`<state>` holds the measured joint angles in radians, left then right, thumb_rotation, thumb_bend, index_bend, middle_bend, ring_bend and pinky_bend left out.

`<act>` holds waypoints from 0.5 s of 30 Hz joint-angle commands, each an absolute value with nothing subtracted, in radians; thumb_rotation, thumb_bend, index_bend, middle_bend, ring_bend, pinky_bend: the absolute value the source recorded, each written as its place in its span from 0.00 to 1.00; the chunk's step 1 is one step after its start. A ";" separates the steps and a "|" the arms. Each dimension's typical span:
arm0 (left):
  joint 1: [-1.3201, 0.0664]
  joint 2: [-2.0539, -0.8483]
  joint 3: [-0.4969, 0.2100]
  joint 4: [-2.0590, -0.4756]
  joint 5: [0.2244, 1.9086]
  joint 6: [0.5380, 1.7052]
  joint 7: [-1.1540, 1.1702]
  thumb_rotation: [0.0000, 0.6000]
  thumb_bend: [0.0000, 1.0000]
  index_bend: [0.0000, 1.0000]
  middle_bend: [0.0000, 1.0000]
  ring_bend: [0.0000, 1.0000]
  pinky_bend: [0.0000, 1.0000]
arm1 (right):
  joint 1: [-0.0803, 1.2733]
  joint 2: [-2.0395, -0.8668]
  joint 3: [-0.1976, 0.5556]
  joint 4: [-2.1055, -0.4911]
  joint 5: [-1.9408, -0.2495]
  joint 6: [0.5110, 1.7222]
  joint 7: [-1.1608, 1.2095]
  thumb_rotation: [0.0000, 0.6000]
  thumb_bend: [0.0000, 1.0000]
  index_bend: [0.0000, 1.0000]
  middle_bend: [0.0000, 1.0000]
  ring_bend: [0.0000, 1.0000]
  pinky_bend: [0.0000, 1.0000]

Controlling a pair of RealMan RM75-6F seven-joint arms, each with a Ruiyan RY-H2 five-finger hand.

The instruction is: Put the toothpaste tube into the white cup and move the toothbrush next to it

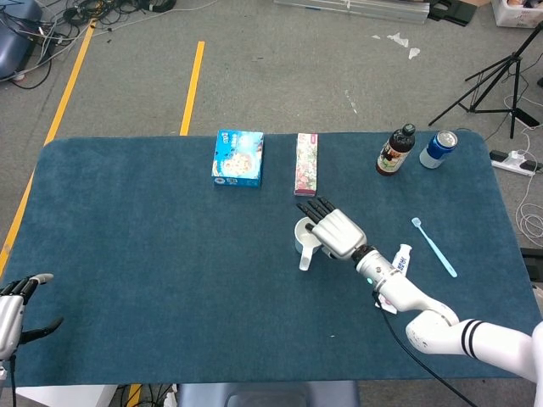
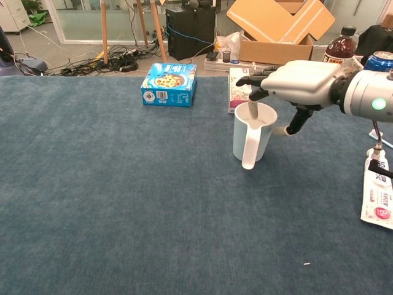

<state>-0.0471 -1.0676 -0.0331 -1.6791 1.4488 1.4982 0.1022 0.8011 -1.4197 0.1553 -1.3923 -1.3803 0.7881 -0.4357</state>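
I have the right hand [image 1: 335,231] over the white cup [image 2: 253,132], palm down, fingers spread and straight, holding nothing. In the chest view one fingertip dips just inside the cup's rim, while the thumb hangs down on the near-right side of the cup, apart from its wall. The cup stands upright on the blue table [image 1: 153,254] with its handle turned toward me.

The toothpaste tube [image 2: 377,195] lies flat on the table well to the right of the cup, cap end pointing away from me; in the head view my right forearm crosses over part of it. The toothbrush [image 1: 433,246] lies further right of the cup than the tube, slanted, bristle end away from me. Neither one is touched by a hand.

My left hand [image 1: 12,307] sits at the near-left edge of the table, far from the cup, fingers apart and empty.

Beyond the cup, toward the far edge, lies a narrow patterned box [image 1: 306,164], and left of that a blue box [image 1: 237,158]. Far to the cup's right along the same far edge stand a dark bottle [image 1: 395,150] and a blue can [image 1: 439,148], close together.
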 commanded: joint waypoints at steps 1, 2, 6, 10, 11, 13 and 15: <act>-0.046 -1.064 -0.034 -1.681 1.448 1.499 0.099 1.00 0.10 0.28 0.34 0.35 0.45 | 0.811 -1.429 0.147 -1.380 -1.378 0.778 -0.422 1.00 0.24 0.43 0.00 0.00 0.08; -0.045 -1.062 -0.034 -1.682 1.448 1.500 0.098 1.00 0.10 0.28 0.34 0.35 0.45 | 0.813 -1.431 0.143 -1.376 -1.380 0.777 -0.417 1.00 0.24 0.44 0.00 0.00 0.08; -0.043 -1.059 -0.033 -1.684 1.450 1.503 0.095 1.00 0.10 0.28 0.34 0.35 0.45 | 0.819 -1.439 0.135 -1.363 -1.381 0.779 -0.405 1.00 0.27 0.49 0.00 0.00 0.07; -0.040 -1.057 -0.031 -1.687 1.454 1.506 0.094 1.00 0.10 0.28 0.34 0.35 0.45 | 0.822 -1.442 0.131 -1.357 -1.379 0.787 -0.400 1.00 0.28 0.53 0.00 0.00 0.07; -0.040 -1.057 -0.031 -1.687 1.454 1.506 0.093 1.00 0.10 0.28 0.34 0.35 0.45 | 0.823 -1.442 0.129 -1.356 -1.378 0.788 -0.399 1.00 0.29 0.54 0.00 0.00 0.07; -0.040 -1.057 -0.032 -1.687 1.454 1.505 0.093 1.00 0.10 0.28 0.34 0.35 0.45 | 0.823 -1.441 0.127 -1.356 -1.376 0.791 -0.398 1.00 0.30 0.56 0.00 0.00 0.07; -0.040 -1.058 -0.032 -1.687 1.453 1.505 0.094 1.00 0.10 0.28 0.34 0.35 0.45 | 0.824 -1.440 0.125 -1.355 -1.373 0.794 -0.397 1.00 0.31 0.58 0.00 0.00 0.07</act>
<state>-0.0404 -1.0576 -0.0322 -1.6868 1.4534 1.5041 0.0939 0.8236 -1.4405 0.1253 -1.3553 -1.3734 0.7942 -0.3969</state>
